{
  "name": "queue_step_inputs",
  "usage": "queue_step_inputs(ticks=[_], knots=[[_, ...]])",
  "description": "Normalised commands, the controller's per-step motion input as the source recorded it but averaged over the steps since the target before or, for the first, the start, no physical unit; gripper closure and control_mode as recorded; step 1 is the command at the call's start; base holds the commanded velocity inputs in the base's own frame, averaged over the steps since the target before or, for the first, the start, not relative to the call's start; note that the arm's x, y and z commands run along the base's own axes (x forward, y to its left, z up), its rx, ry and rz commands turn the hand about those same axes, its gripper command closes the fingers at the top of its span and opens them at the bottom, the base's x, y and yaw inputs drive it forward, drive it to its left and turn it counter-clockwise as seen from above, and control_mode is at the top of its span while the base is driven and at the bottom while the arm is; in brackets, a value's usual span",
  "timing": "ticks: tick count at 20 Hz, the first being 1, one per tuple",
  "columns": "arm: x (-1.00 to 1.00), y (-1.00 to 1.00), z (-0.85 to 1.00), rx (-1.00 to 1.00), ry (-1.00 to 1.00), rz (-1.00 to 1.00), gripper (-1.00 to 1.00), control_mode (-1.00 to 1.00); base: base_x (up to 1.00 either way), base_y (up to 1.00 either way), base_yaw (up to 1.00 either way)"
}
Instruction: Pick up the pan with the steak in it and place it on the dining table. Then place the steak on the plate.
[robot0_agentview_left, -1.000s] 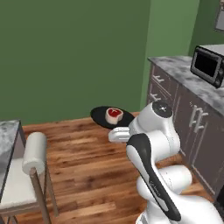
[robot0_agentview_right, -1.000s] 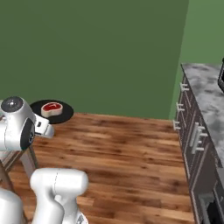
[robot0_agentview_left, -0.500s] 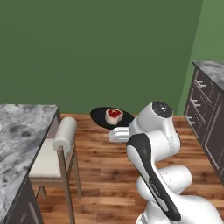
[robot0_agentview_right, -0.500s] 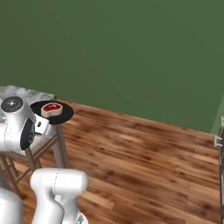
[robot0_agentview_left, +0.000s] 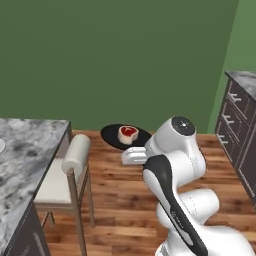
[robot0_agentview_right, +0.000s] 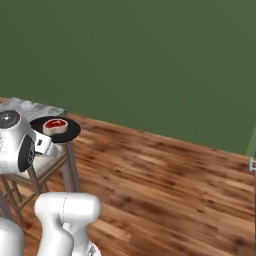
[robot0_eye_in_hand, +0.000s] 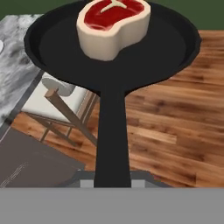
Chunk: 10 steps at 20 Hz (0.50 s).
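In the left base view the dining table (robot0_agentview_left: 25, 150) fills the left edge, its marbled top reaching further into the picture than half a second ago. A sliver of the white plate (robot0_agentview_left: 1, 146) shows at the far left on that top. Just right of the table stands a chair (robot0_agentview_left: 67, 172) with a pale seat and a rolled back cushion; a second ago it sat lower and further left, with only a corner of table beside it. Right of the chair, the pan (robot0_agentview_left: 125, 137) hangs level over the wood floor (robot0_agentview_left: 115, 190), apart from the table, with the steak (robot0_agentview_left: 128, 133) lying in it. The gripper (robot0_agentview_left: 134, 157) is clamped on the pan's handle, as before, and pan and arm keep the same place in the picture. On the right, the cabinets (robot0_agentview_left: 240, 135) have slid toward the edge and the microwave seen a second ago is gone: the base has turned, so the whole scene shifted.

In the right base view the table (robot0_agentview_right: 30, 107) now shows at the left behind the pan (robot0_agentview_right: 56, 131); the cabinets have left the right side.

In the hand view the handle runs up from the bottom to the pan (robot0_eye_in_hand: 144, 57), with the steak (robot0_eye_in_hand: 113, 28) at the far side and the chair (robot0_eye_in_hand: 61, 98) and table (robot0_eye_in_hand: 17, 48) beneath at left.
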Motion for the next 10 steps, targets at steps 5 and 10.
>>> queue_step_inputs(ticks=[5,10], knots=[[0.00,0.00,0.00,0.00,0.00,0.00,1.00,1.00,0.95,-0.29,-0.01],[0.00,0.00,0.00,0.00,0.00,0.00,1.00,1.00,1.00,-0.34,0.00]])
